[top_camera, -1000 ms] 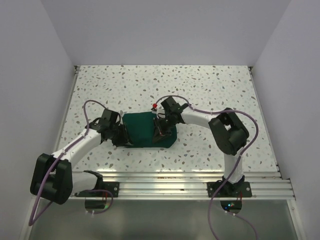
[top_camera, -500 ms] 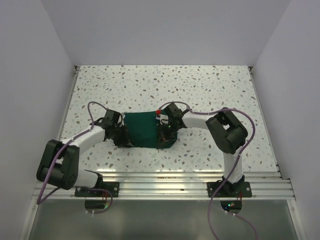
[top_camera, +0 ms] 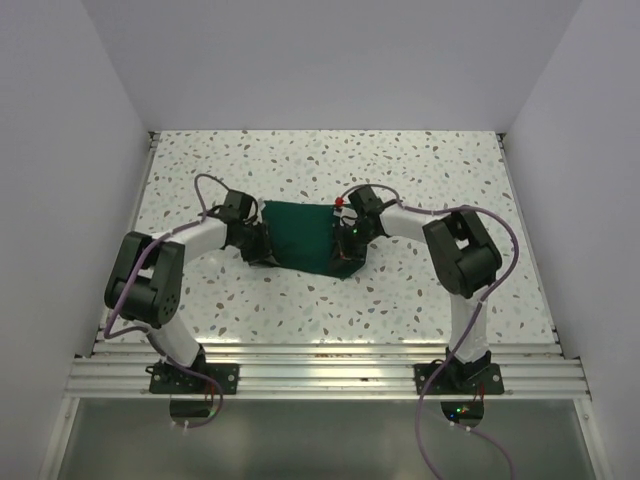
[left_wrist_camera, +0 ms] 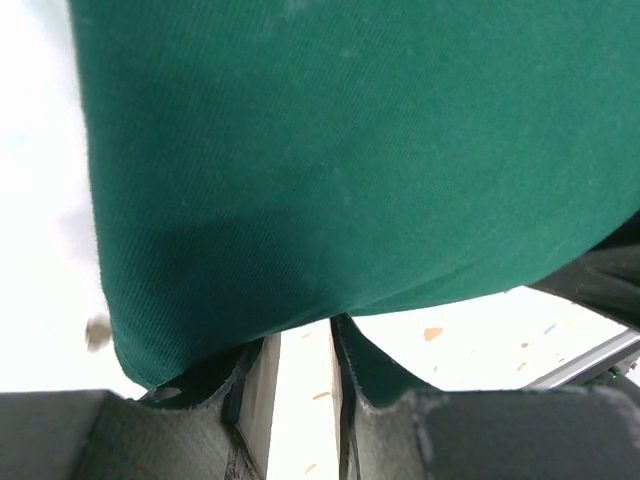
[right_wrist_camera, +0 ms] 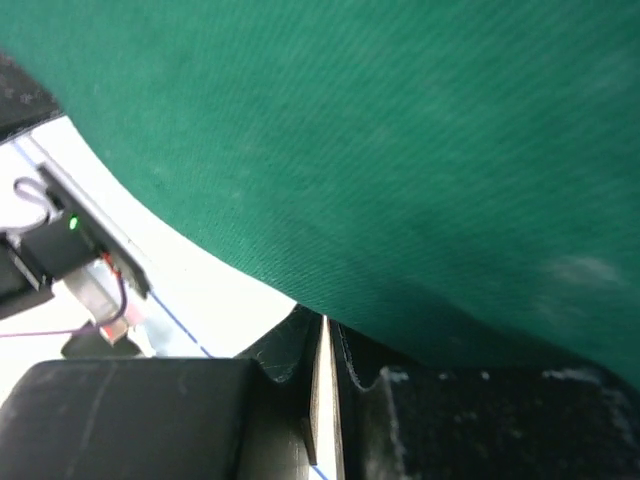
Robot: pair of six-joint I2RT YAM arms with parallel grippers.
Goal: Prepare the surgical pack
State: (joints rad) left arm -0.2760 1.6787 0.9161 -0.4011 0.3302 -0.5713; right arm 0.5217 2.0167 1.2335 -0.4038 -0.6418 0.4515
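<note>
The surgical pack is a folded dark green cloth bundle on the speckled table, mid-left. My left gripper is at its left end and my right gripper at its right end. In the left wrist view the green cloth fills the top; the left gripper has its jaws a little apart, with the tips buried in a fold of cloth. In the right wrist view the cloth covers the tips of the right gripper, whose jaws are down to a thin slit. No tray, instruments or gauze show.
Speckled table stretches behind and to the right of the bundle. An aluminium rail runs along the near edge. White walls close in on the left, the right and the back. Purple cables loop off both arms.
Both grippers have moved away from the near edge and slightly right, and the green bundle went with them. The left arm has stretched further back.
</note>
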